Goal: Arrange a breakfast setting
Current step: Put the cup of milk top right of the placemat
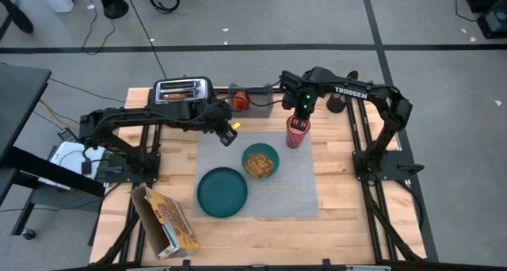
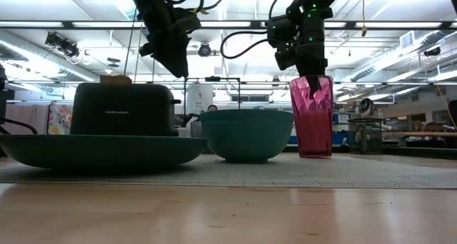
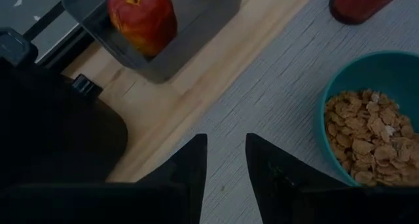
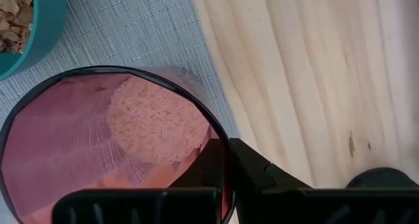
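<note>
We pinch the cup (image 4: 118, 152) rim with our right tool (image 4: 226, 162), standing it upright beside the bowl (image 1: 260, 161) for drinking.

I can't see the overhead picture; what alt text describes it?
The right gripper pinches the rim of a red cup on a grey placemat, beside a teal bowl of cereal and an empty plate. The left gripper hovers near the toaster.

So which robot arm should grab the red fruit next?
Probably the left. Its end effector hangs empty and open just beside the small grey tray holding the red fruit. The right end effector is busy, pinching the red cup's rim on the placemat.
</note>
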